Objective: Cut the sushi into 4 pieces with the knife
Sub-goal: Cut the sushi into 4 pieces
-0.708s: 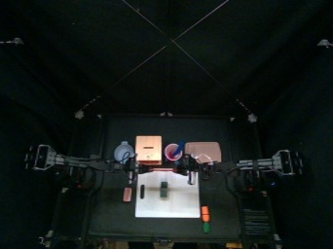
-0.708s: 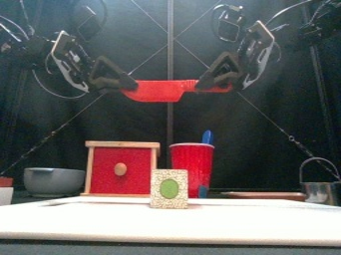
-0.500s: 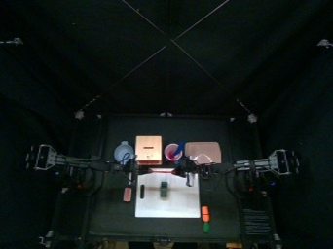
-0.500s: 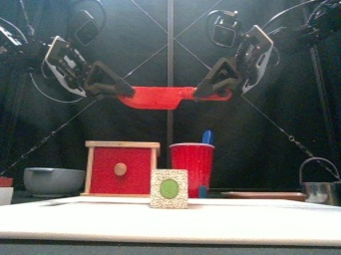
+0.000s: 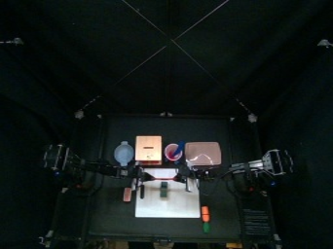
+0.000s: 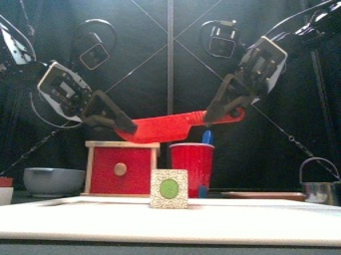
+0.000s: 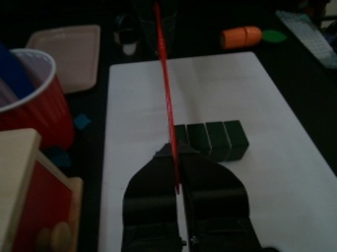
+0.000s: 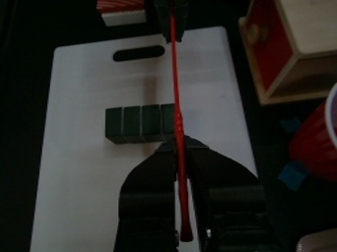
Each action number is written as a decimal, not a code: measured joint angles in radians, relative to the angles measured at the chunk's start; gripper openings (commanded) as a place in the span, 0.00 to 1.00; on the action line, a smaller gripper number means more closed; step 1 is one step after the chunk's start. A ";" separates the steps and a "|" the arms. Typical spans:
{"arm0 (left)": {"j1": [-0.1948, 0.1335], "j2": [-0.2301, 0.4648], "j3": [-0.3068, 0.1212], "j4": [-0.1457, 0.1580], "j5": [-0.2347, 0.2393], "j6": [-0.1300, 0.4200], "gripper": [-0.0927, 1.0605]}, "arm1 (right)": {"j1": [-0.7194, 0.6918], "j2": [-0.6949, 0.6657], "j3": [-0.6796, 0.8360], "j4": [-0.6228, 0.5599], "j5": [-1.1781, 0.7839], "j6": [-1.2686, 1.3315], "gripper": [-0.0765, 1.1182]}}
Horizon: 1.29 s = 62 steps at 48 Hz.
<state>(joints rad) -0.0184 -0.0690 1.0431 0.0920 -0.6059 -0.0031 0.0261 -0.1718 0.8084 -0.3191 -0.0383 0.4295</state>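
The red knife [image 6: 173, 125] is held tilted in mid-frame. It is clenched at its lower left end by the left tool [image 6: 123, 124] and at its higher right end by the right tool [image 6: 228, 104]. The sushi roll [image 6: 168, 188] is set at lower centre on the white cutting board [image 6: 266, 214], under the blade and apart from it, and appears whole. Behind it a wooden box [image 6: 120, 167] and a red cup [image 6: 192, 164] are seen.

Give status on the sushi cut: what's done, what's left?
Done: red knife is out of the red cup, gripped at either end by left tool and right tool. In hand: it hangs tilted above the sushi roll on the white board. Left: every cut; the roll's blocks sit joined, no gaps.
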 measured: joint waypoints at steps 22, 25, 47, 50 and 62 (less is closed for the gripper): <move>-0.041 0.069 -0.020 -0.034 0.000 0.000 0.22 | 0.012 0.074 0.000 0.021 0.012 0.002 0.24; -0.043 0.074 -0.018 -0.044 -0.002 0.000 0.22 | 0.014 0.084 0.000 0.023 0.012 0.002 0.24; -0.052 0.101 -0.028 -0.055 -0.002 0.000 0.22 | 0.023 0.117 0.000 0.023 0.014 0.000 0.24; -0.054 0.104 -0.028 -0.055 -0.003 0.000 0.22 | 0.023 0.121 0.000 0.023 0.012 0.000 0.24; -0.063 0.115 -0.029 -0.057 -0.009 0.000 0.22 | 0.026 0.135 0.000 0.025 0.008 0.002 0.24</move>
<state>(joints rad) -0.0813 0.0460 1.0140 0.0353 -0.6151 -0.0031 0.0522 -0.0368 0.8084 -0.2945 -0.0307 0.4310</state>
